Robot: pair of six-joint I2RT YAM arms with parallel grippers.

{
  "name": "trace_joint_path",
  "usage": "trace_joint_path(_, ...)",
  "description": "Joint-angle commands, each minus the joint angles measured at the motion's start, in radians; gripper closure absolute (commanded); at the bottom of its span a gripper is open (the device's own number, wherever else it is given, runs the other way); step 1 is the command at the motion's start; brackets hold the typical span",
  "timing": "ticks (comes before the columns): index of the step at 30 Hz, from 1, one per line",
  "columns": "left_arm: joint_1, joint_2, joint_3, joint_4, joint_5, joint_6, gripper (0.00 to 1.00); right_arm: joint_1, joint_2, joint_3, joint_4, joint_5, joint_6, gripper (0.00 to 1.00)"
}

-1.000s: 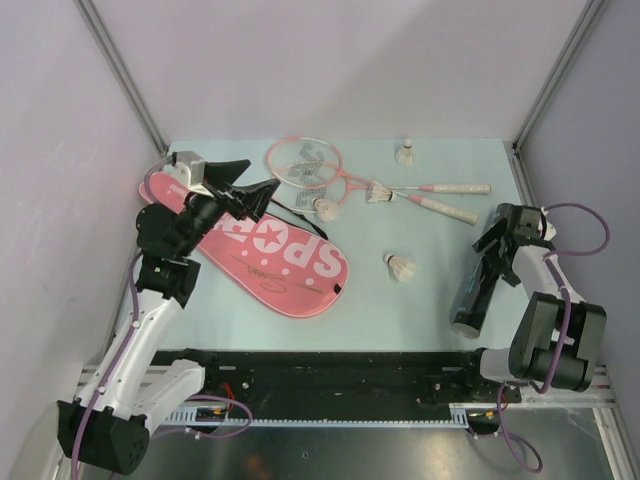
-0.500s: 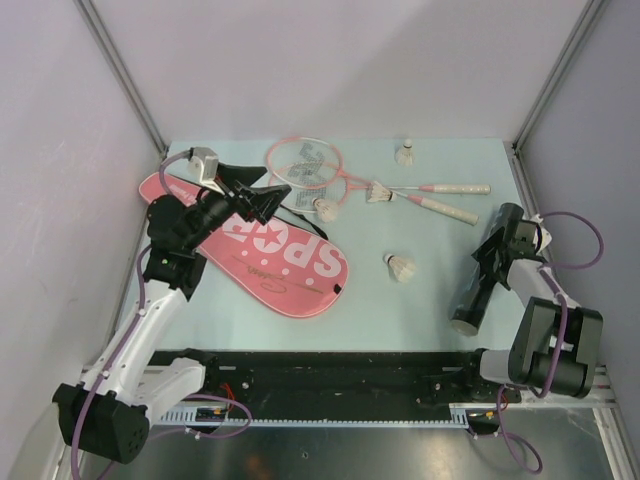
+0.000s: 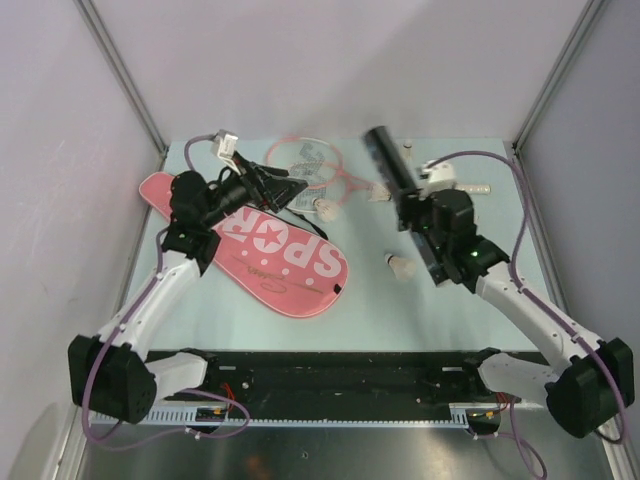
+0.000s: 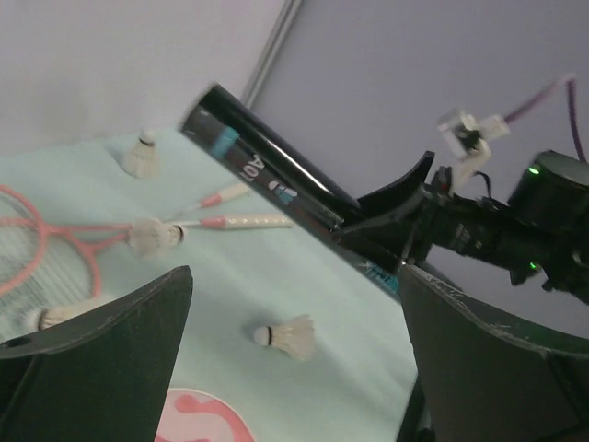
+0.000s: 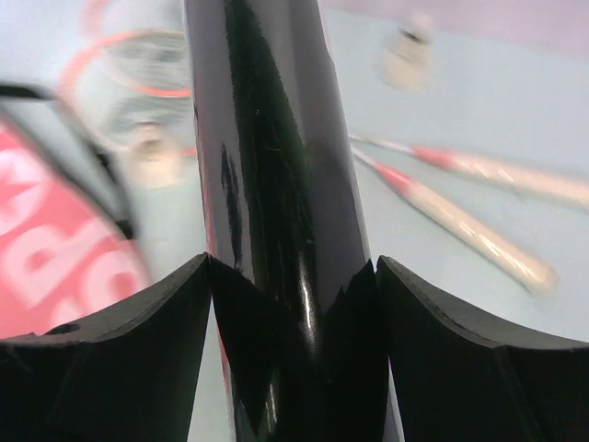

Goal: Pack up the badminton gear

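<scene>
My right gripper is shut on the dark tube and holds it tilted in the air above the table's middle. In the right wrist view the tube fills the gap between both fingers. My left gripper hangs open and empty over the top of the pink bag, beside the racket heads. Through its fingers I see a shuttlecock lying on the table, with the tube beyond. The white racket handles point right. Other shuttlecocks lie at the rackets' throat and below the tube.
The light green tabletop is walled by grey panels at the back and sides. A black rail runs along the near edge by the arm bases. A black strap trails from the bag toward the rackets.
The right arm has lifted the tube off the table's right side and swung it up and left over the middle. The left gripper has moved right toward the racket heads.
</scene>
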Motion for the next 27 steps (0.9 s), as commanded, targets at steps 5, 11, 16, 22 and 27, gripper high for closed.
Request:
trace_joint_path(5,-0.044,0.071,-0.024,0.092,-0.022,-0.296,0.00,0.354,0.085,0.138,0.219,-0.111,-0.249,0.76)
trace_joint_path(11,-0.042,0.024,-0.008,0.094,0.033,-0.167,0.00,0.437,0.184,0.236,0.140,-0.072,-0.329,0.79)
trace_joint_path(16,-0.038,-0.084,0.162,-0.327,-0.029,0.377,0.00,0.441,0.187,0.242,-0.035,-0.142,-0.516,0.81)
trace_joint_path(22,-0.041,0.032,0.257,-0.660,0.183,0.751,0.00,0.445,0.120,0.242,-0.264,-0.353,-0.663,0.87)
trace_joint_path(27,-0.047,0.042,0.202,-0.718,0.415,0.919,0.00,0.448,0.030,0.244,-0.388,-0.501,-0.702,0.89)
